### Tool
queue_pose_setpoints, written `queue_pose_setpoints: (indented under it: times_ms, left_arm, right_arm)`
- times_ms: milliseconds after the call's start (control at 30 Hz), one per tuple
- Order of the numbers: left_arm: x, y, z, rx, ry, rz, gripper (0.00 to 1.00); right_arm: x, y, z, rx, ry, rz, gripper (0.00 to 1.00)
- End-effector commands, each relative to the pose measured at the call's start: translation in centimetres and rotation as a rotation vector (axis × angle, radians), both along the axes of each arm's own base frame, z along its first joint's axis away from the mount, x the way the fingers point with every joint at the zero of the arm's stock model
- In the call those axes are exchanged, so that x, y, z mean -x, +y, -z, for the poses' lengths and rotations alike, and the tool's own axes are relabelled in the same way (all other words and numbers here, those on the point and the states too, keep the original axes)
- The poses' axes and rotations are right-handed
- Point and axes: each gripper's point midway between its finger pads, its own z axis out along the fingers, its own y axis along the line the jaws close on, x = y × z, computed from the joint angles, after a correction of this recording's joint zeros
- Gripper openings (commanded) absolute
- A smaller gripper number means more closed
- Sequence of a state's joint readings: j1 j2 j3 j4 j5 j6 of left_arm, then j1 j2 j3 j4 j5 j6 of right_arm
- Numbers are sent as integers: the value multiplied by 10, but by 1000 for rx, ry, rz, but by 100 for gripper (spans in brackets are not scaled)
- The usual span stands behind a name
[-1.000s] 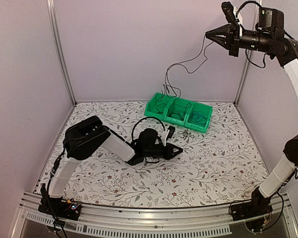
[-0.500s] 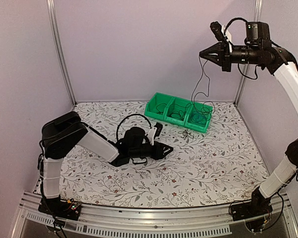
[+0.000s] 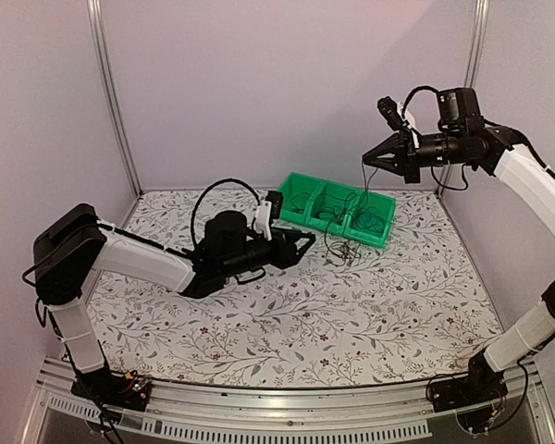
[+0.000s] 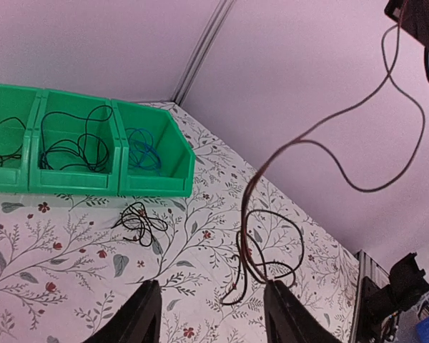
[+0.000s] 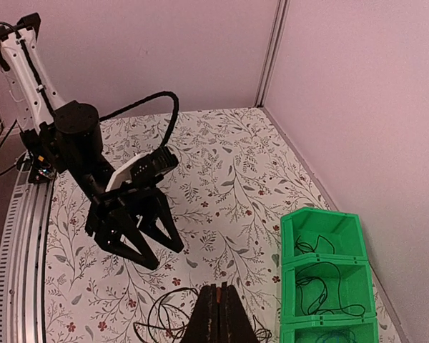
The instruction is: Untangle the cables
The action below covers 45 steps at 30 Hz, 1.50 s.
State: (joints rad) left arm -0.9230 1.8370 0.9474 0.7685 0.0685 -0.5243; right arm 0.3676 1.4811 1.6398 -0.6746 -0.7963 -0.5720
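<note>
Loops of the brown cable (image 4: pixel 247 207) hang above the floral table (image 3: pixel 398 314), near a small black cable (image 4: pixel 139 221) tangled just in front of the green bin (image 4: pixel 79 182). From there the brown wire rises in slack curves to the right gripper (image 3: pixel 368 159), held high over the far side of the table, fingers clenched on the wire's upper end. In the bin, black cables (image 4: pixel 71 146) lie in the left and middle compartments and a blue-teal cable (image 4: pixel 144 151) in the right one. The left gripper (image 4: pixel 211 314) sits low over the table, aimed at the bin, fingers spread and empty.
</note>
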Motion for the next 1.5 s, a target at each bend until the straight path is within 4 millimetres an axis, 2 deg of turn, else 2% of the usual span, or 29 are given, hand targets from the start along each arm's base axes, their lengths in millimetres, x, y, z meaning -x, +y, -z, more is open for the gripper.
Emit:
queue_pose_setpoints:
  times_ms: [0, 133, 367, 433, 600, 900, 967, 1067, 1167, 1233, 1333, 1400, 1467]
  left_arm:
    - [-8, 12, -23, 3, -57, -110, 50]
    - [-8, 5, -32, -28, -105, -111, 52]
    - [13, -37, -61, -41, -284, 11, 57]
    - [20, -50, -61, -55, -317, 44, 58]
    - [23, -69, -50, -97, -329, 87, 59]
    - [-8, -94, -24, -175, -290, 21, 57]
    - [-15, -100, -15, -185, -286, 7, 55]
    - [-33, -101, 14, -212, -261, -41, 53]
    - [-49, -96, 51, -213, -171, -58, 50]
    - [-55, -89, 74, -209, -104, -67, 47]
    - [-60, -77, 101, -218, -41, -81, 46]
    - [-61, -71, 115, -239, -9, -87, 46]
    - [-62, -64, 120, -248, 8, -94, 45]
  right_arm:
    - [11, 10, 8, -18, 20, -43, 0]
    - [14, 16, 20, -10, 47, -61, 0]
    - [20, 30, 33, -3, 86, -101, 0]
    - [22, 34, 35, -3, 96, -111, 0]
    - [28, 43, 36, -3, 109, -137, 0]
    - [53, 61, 33, -2, 137, -218, 0]
    - [58, 62, 27, -14, 145, -237, 0]
    - [69, 62, -1, -53, 131, -285, 0]
    - [79, 56, -54, -99, 45, -304, 0]
    - [83, 43, -97, -152, -31, -306, 0]
    - [76, 4, -150, -254, -93, -296, 0]
    - [70, -15, -169, -297, -98, -294, 0]
    - [67, -21, -176, -305, -100, -273, 0]
